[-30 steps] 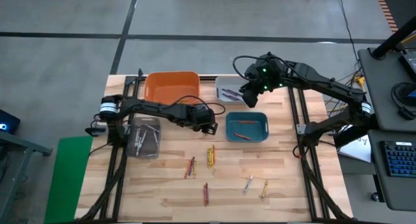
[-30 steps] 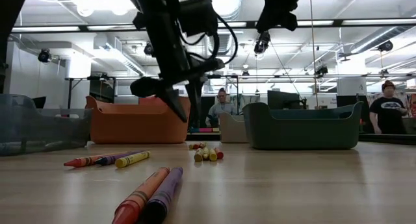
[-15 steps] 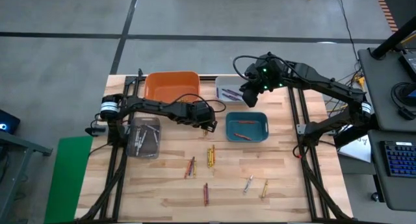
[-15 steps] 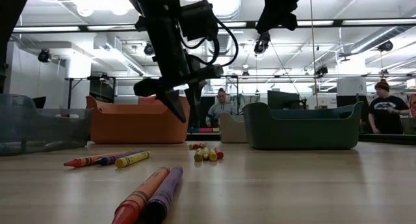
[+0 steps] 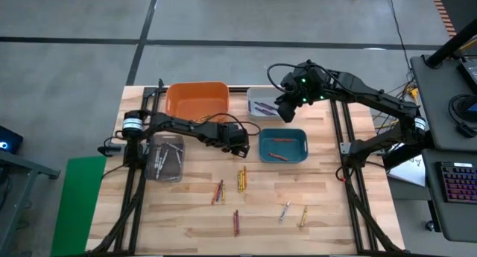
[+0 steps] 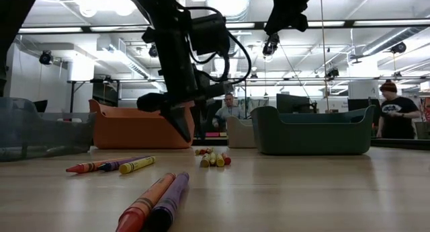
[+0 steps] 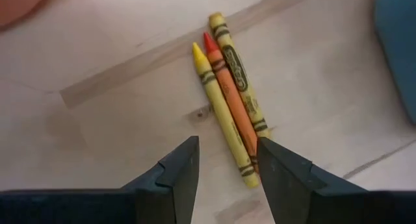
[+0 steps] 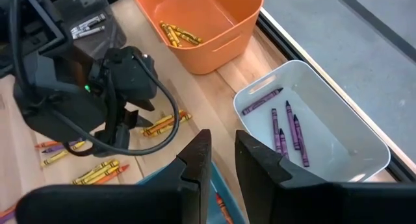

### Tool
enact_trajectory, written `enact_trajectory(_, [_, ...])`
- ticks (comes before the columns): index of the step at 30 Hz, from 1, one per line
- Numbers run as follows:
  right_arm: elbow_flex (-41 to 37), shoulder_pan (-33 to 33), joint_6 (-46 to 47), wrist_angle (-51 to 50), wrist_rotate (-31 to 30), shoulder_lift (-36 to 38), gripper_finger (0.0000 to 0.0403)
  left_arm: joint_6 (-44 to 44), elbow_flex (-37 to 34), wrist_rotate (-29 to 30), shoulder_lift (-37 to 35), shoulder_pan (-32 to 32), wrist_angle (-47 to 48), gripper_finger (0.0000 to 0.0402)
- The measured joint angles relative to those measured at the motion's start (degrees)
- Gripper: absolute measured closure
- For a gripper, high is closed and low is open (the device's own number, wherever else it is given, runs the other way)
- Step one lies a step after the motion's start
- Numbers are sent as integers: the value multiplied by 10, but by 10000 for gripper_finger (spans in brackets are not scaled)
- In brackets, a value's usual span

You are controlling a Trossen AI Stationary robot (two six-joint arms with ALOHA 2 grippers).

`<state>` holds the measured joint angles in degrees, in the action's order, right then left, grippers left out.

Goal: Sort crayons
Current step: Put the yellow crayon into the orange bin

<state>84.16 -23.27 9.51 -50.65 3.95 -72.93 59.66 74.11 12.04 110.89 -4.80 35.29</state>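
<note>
Two yellow crayons and one orange crayon (image 7: 227, 100) lie side by side on the wooden table (image 5: 335, 190); in the high view this trio (image 5: 241, 179) is near the table's middle. My left gripper (image 7: 226, 149) hangs open just above the table, pointing steeply down, its fingers at the near end of the trio (image 6: 213, 158) and touching nothing. My right gripper (image 8: 222, 152) hovers high over the white bin (image 5: 264, 102) at the far edge, with a narrow gap between its fingers and nothing in it.
The orange bin (image 5: 197, 99) holds yellow crayons and the white bin (image 8: 312, 120) holds purple ones. A teal bin (image 5: 283, 145) stands right of my left gripper, a clear bin (image 5: 165, 156) at the left. Loose crayons (image 5: 218, 191) (image 5: 236, 222) (image 5: 285, 211) lie toward the near edge.
My left gripper has sunk a little toward the table, above the near end of the three crayons. The crayons have not moved.
</note>
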Motion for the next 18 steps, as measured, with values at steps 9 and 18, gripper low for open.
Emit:
enact_trajectory(9, [0,0,6,0,0,0,344,7,0,13,0,-1,-4,265])
enact_trajectory(18, [0,0,11,0,0,0,344,9,0,9,26,1,-12,265])
